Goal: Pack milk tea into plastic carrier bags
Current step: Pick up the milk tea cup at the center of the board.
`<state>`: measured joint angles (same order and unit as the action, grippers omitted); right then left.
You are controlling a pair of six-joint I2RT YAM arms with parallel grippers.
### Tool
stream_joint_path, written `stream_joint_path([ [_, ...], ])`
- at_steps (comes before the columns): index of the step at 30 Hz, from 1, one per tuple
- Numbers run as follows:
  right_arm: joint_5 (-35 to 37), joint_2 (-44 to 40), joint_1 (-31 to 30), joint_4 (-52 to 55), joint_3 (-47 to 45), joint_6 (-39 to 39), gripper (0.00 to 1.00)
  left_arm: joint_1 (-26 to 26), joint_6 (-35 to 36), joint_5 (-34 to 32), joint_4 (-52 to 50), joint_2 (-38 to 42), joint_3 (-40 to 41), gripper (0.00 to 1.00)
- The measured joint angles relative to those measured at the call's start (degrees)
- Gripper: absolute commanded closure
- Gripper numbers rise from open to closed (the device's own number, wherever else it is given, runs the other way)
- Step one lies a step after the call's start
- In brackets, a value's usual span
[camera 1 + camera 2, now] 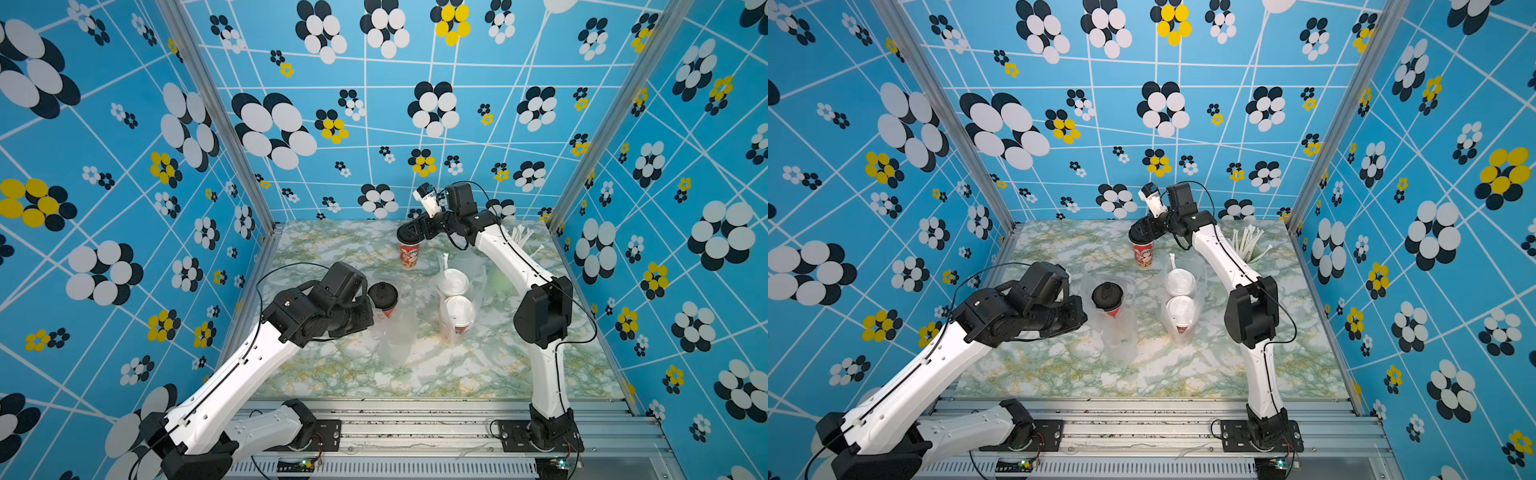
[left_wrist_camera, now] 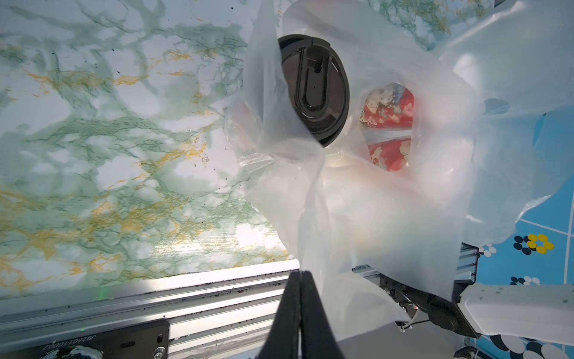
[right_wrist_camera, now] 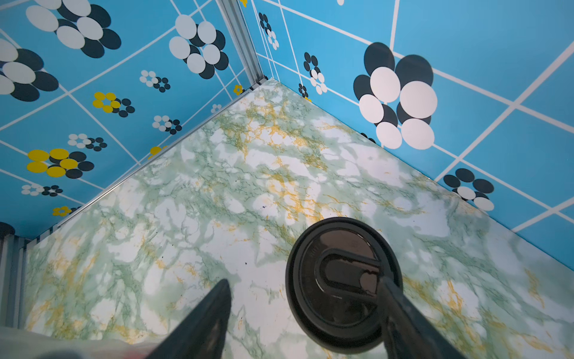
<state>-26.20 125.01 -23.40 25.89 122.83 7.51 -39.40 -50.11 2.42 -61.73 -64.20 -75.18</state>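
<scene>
A black-lidded milk tea cup stands inside a clear plastic carrier bag left of centre. My left gripper is shut on that bag's loose upper edge, beside the cup; in both top views the wrist hides its fingers. A second black-lidded milk tea cup stands bare at the back. My right gripper hovers open just above its lid. Two white-lidded cups sit together in another bag.
A pale green cup of white wrapped straws stands at the back right, behind my right arm. The marble tabletop ends at a metal rail in front. Patterned blue walls close in the other three sides.
</scene>
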Motion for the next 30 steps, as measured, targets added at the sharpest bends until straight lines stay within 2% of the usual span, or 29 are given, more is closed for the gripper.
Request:
stream_joint_path([
  [9,-6.01,3.69,3.10,-2.56,0.02,5.86,0.10,0.09,0.39,1.42,2.05,0.07,0.87,0.95],
  [16,-7.54,8.31,3.30,-1.25,5.29,11.67,0.09,0.76,0.39,2.10,2.60,0.74,1.92,0.95],
  [30,-11.08,13.20,3.30,2.51,12.35,12.90,0.09,1.20,0.39,2.75,2.67,0.74,2.08,0.96],
])
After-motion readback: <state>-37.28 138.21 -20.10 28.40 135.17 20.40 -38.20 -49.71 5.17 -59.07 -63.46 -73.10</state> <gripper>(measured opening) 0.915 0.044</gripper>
